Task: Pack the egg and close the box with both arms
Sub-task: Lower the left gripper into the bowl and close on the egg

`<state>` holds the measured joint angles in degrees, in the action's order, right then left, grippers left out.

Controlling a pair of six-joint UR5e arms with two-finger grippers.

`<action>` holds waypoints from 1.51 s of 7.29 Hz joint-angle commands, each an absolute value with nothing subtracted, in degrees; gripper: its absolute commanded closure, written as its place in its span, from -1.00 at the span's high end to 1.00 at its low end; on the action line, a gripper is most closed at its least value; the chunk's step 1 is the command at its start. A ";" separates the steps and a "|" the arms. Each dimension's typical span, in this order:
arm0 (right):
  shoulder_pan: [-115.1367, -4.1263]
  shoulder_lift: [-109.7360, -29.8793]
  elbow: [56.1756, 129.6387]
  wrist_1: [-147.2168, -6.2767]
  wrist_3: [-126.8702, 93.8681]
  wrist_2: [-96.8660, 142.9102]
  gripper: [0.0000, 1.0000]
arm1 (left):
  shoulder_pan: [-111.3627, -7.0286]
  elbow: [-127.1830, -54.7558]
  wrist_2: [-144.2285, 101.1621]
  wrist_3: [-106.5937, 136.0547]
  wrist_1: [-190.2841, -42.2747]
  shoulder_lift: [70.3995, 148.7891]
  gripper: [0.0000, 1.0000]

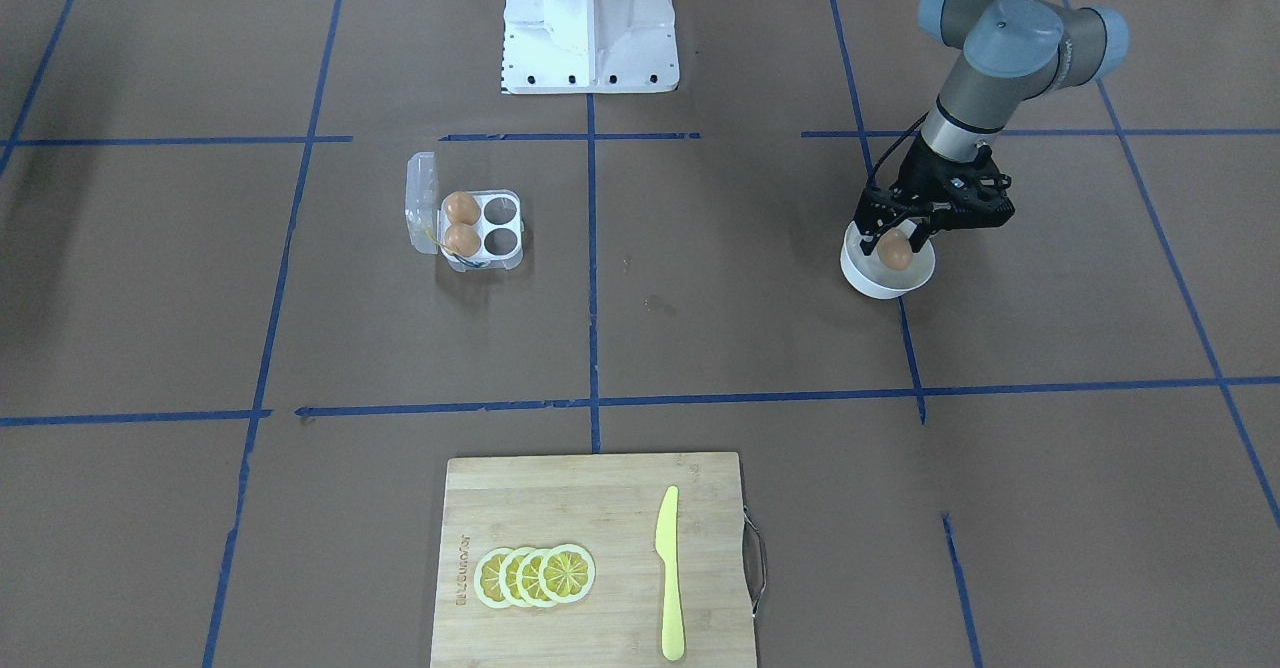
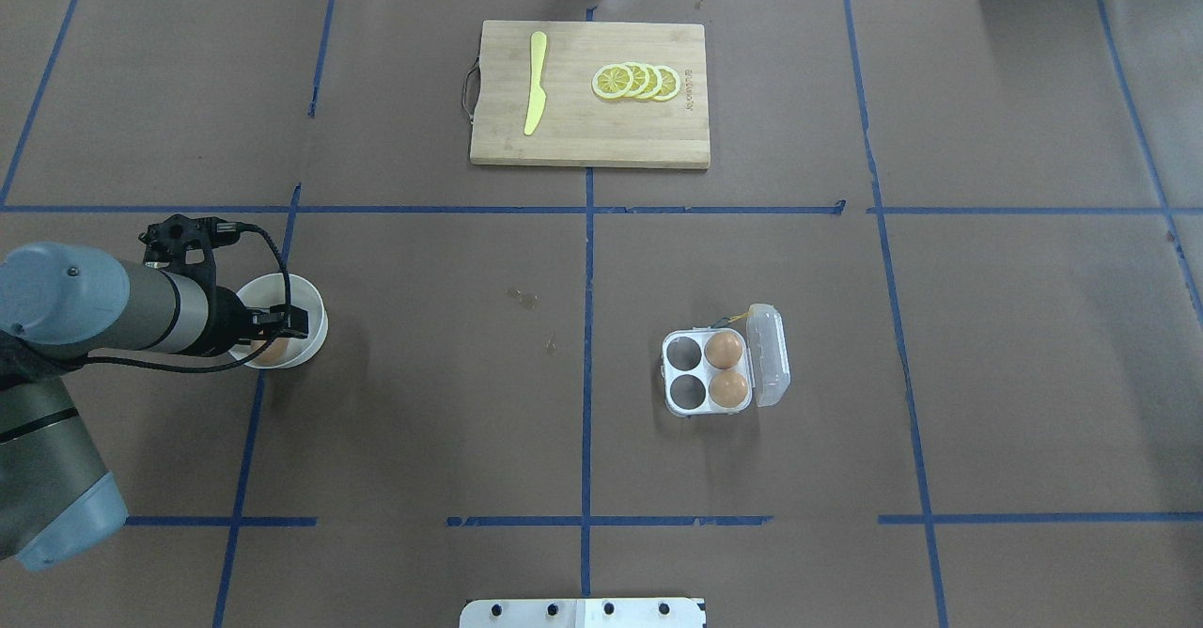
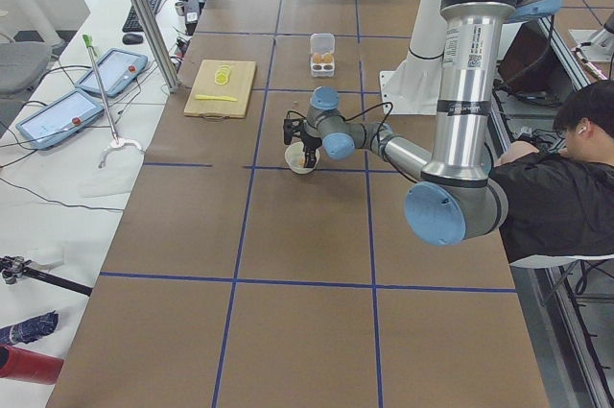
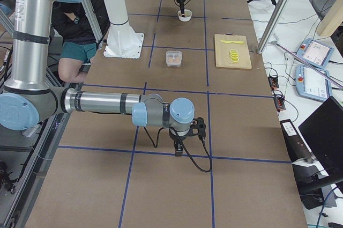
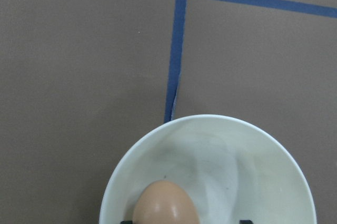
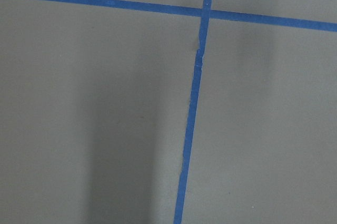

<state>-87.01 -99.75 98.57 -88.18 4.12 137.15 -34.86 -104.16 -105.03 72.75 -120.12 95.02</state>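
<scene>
step in hand looks like pickup. left gripper (image 1: 893,243) hangs released in bowl (image 1: 860,278), straddling egg (image 1: 896,252), not clamped. box (image 1: 510,261) lies open near table middle, two cups (image 1: 500,211) free. next likely: gentle squeeze, lift. right gripper (image 4: 178,152): cannot tell.

The box (image 2: 707,371) cups (image 2: 684,353) facing the bowl (image 2: 320,322) lie uncovered (lid (image 2: 769,355) aside).
</scene>
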 commanded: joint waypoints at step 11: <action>-87.01 -99.67 98.61 -88.07 4.13 136.93 1.00 | -34.19 -103.27 -104.15 69.70 -116.72 97.73 0.44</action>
<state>-87.01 -99.63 98.61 -88.07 4.13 136.93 -34.24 -103.30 -104.17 69.78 -116.67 97.73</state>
